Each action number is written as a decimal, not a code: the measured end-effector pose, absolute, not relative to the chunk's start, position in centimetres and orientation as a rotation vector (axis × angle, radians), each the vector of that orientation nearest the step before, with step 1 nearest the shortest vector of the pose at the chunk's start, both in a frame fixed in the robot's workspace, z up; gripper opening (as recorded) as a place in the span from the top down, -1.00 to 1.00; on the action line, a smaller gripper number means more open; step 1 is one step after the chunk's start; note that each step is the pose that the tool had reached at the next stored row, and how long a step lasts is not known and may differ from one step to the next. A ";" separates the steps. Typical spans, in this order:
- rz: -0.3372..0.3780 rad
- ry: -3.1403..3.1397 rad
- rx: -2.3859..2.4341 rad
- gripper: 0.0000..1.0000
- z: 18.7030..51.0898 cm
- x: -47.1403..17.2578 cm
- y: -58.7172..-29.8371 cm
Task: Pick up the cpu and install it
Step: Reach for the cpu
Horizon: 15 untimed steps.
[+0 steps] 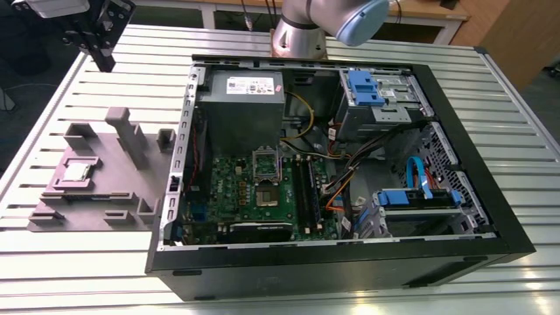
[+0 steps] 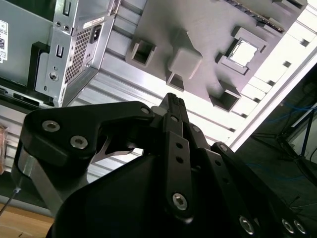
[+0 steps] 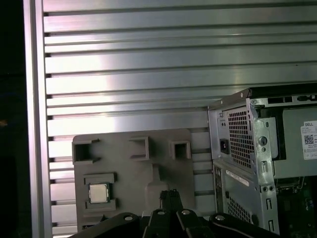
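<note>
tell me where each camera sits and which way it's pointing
Exterior view: off the arm, looking down on the slatted table, open computer case and grey tray; the arm and gripper show.
First wrist view: on the wrist, looking straight down past the gripper at the grey tray holding the cpu.
Second wrist view: on the wrist, looking slantwise past the gripper at the grey tray.
Shared: all three show the cpu in the grey tray.

We see a surface (image 1: 88,275) of ribbed aluminium slats, with bright glare lying across it in both wrist views. Beyond its far edge in the exterior view stands a white-framed desk (image 1: 429,12) with a wooden top. A brown wooden panel (image 1: 520,36) rises at the exterior view's right. In the second wrist view, dark floor (image 2: 267,158) with loose cables (image 2: 292,106) lies beside the surface.
</note>
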<state>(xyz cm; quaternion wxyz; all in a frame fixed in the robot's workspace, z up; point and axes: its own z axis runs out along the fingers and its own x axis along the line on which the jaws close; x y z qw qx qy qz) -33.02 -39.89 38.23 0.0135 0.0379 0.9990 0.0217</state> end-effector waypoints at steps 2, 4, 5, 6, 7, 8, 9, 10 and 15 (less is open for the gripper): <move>0.068 3.112 0.118 0.80 38.2 -33.2 -39.9; 0.068 3.112 0.118 0.80 38.2 -33.5 -39.9; 0.068 3.112 0.118 0.80 38.2 -33.6 -39.9; 0.068 3.112 0.118 0.80 38.2 -33.7 -39.9; 0.068 3.112 0.118 0.80 38.2 -33.8 -39.9; 0.068 3.112 0.118 0.80 38.2 -33.9 -39.9; 0.068 3.112 0.118 0.80 38.2 -34.0 -39.9; 0.068 3.112 0.118 0.80 38.2 -34.1 -39.9; 0.068 3.112 0.118 0.80 38.2 -34.6 -39.9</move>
